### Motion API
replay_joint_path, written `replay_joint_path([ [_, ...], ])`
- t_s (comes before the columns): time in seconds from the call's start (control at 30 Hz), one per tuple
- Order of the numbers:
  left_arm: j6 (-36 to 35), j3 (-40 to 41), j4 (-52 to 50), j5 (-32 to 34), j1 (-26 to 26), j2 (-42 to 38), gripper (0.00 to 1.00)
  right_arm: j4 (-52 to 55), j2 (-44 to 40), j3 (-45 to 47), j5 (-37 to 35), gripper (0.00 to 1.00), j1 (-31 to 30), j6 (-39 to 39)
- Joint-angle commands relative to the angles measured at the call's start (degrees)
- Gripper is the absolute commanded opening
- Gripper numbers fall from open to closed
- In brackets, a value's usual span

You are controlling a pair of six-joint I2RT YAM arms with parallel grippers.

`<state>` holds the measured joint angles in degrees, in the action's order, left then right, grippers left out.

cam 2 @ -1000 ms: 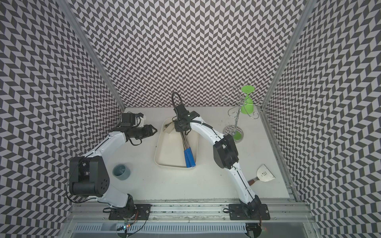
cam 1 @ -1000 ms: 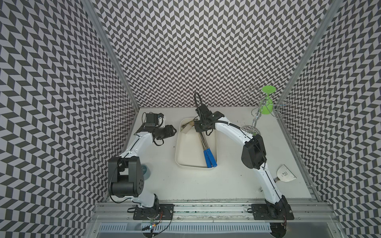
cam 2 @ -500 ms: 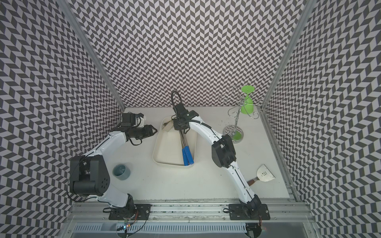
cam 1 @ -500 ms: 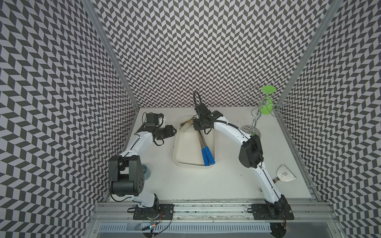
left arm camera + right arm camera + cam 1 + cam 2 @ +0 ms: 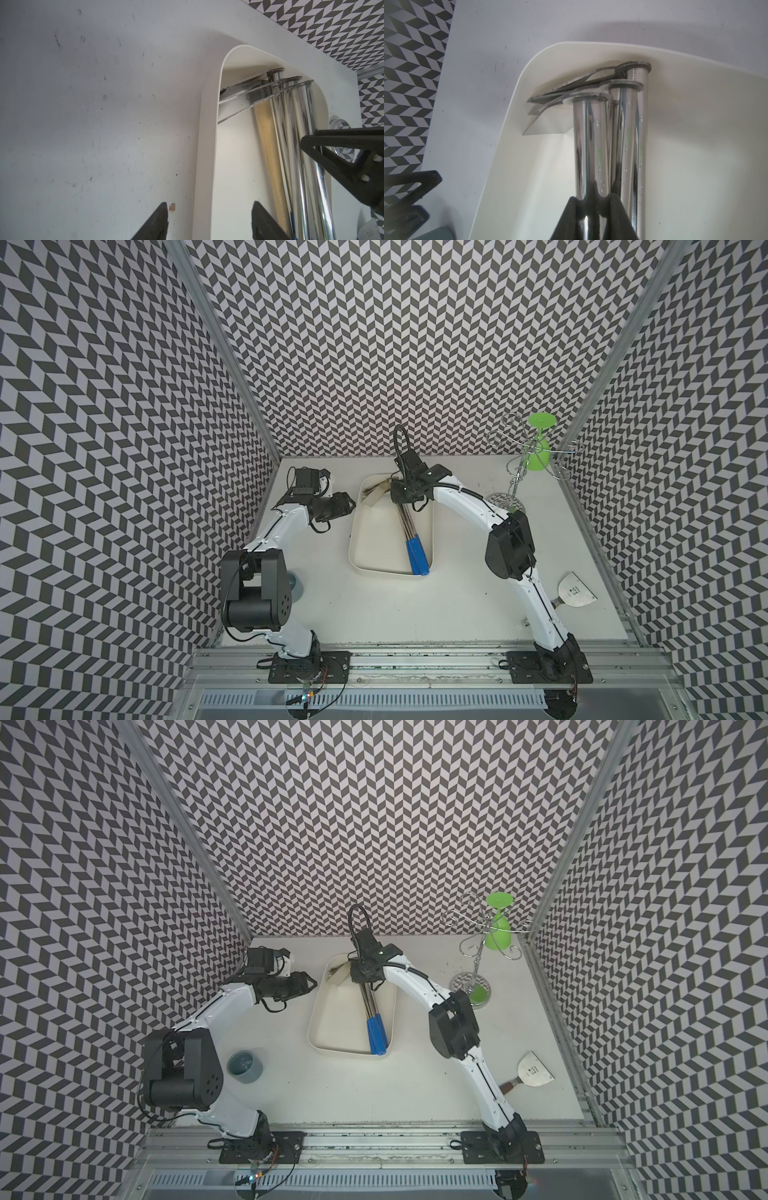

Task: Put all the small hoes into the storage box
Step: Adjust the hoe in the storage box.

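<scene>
Shaft of small hoe between right jaws (clamped), inside storage box; left jaws apart.

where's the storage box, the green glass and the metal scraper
storage box (image 5: 376, 539): in a top view, on the bare floor of the tub
green glass (image 5: 498, 936): in a top view, on its bowl, foot uppermost
metal scraper (image 5: 536, 1075): in a top view, on the flat blade

Storage box cream; hoes chrome, blue-handled; walls black-white chevron.
</scene>
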<state>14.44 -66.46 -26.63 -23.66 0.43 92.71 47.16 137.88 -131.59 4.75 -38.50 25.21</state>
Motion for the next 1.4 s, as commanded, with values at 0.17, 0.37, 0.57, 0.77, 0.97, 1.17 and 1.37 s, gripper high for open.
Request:
replay_joint_path([
  [0.17,-0.9,-1.8,-0.4,0.8,0.3,-0.5,0.64,-0.1,-1.8,-0.9,-1.5,0.45,0.8,0.2],
  [0.37,-1.0,-2.1,-0.4,0.7,0.3,0.0,0.64,-0.8,-9.6,8.1,0.6,0.49,1.3,-2.2],
  [0.57,-1.0,-1.8,-0.5,0.6,0.3,-0.2,0.64,3.7,-16.2,19.2,1.8,0.48,0.1,-7.3],
  [0.77,-0.6,-1.3,-0.3,0.5,0.2,-0.7,0.64,3.1,-20.5,28.0,2.5,0.49,-2.9,-10.2],
  [0.97,-0.7,-1.3,-0.6,0.7,0.1,-1.2,0.64,2.9,-18.9,27.1,3.2,0.50,-4.3,-10.8],
  [1.17,-0.6,-1.1,-0.8,0.8,0.1,-1.9,0.64,4.0,-14.9,24.1,-1.3,0.25,-4.3,-9.7],
  [1.37,-0.6,-0.9,-0.9,1.2,0.1,-2.4,0.64,0.7,-14.4,20.2,-1.6,0.07,-3.9,-6.8],
])
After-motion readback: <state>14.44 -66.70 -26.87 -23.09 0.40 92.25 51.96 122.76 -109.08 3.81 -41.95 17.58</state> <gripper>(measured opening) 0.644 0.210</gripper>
